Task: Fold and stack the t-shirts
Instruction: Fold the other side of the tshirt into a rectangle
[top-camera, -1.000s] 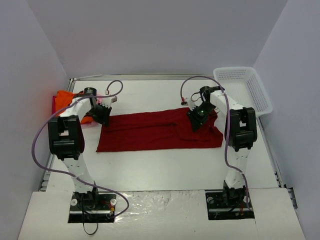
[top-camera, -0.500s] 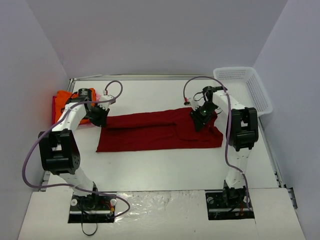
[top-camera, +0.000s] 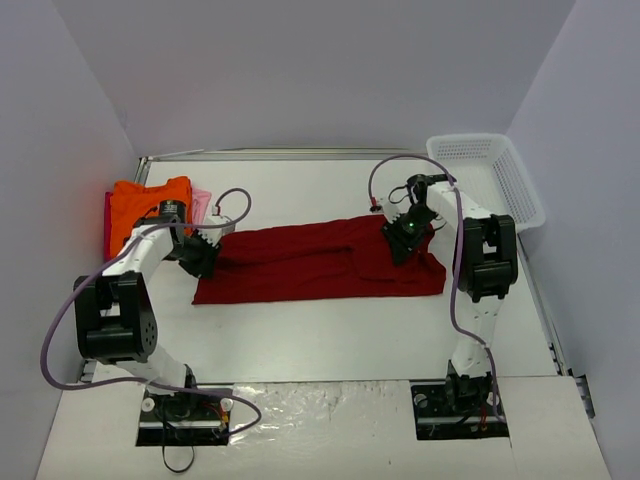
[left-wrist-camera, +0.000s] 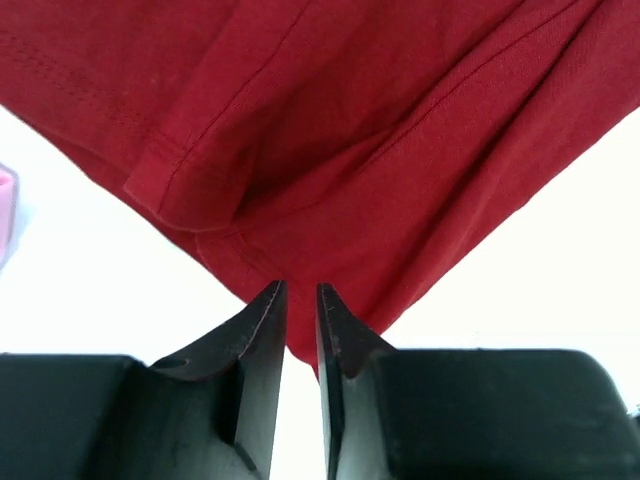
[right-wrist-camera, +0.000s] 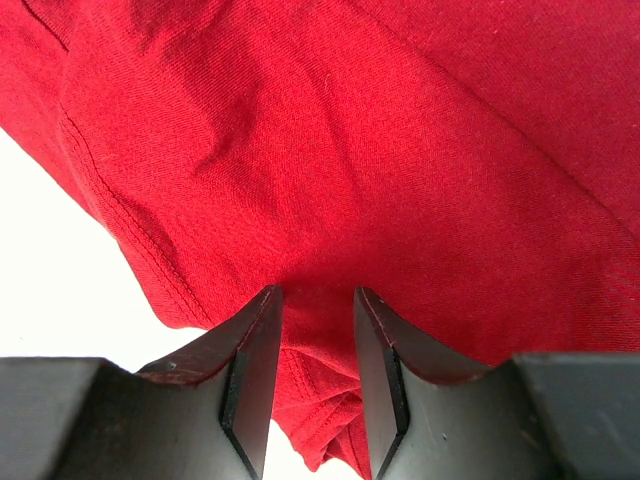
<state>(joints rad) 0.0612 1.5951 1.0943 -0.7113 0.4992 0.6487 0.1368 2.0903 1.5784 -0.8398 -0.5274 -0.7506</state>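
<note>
The dark red t-shirt (top-camera: 320, 262) lies spread lengthwise across the middle of the table. My left gripper (top-camera: 201, 254) is at its far-left corner. In the left wrist view the jaws (left-wrist-camera: 298, 288) are nearly closed on the tip of that corner (left-wrist-camera: 350, 150). My right gripper (top-camera: 405, 234) is on the shirt's right part, and its jaws (right-wrist-camera: 318, 292) are partly open over the red cloth (right-wrist-camera: 400, 150), holding nothing. The bright orange t-shirt (top-camera: 148, 205) and the pale pink t-shirt (top-camera: 201, 204) lie heaped at the far left.
A white mesh basket (top-camera: 490, 175) stands at the far right corner, partly over the table's edge. Grey walls close in the table on three sides. Purple cables loop from both arms. A pink edge (left-wrist-camera: 5, 210) shows at the left of the left wrist view.
My left arm has swung, and its gripper has moved nearer along the red shirt's left edge, uncovering the orange shirt. My right gripper has shifted slightly to the far right.
</note>
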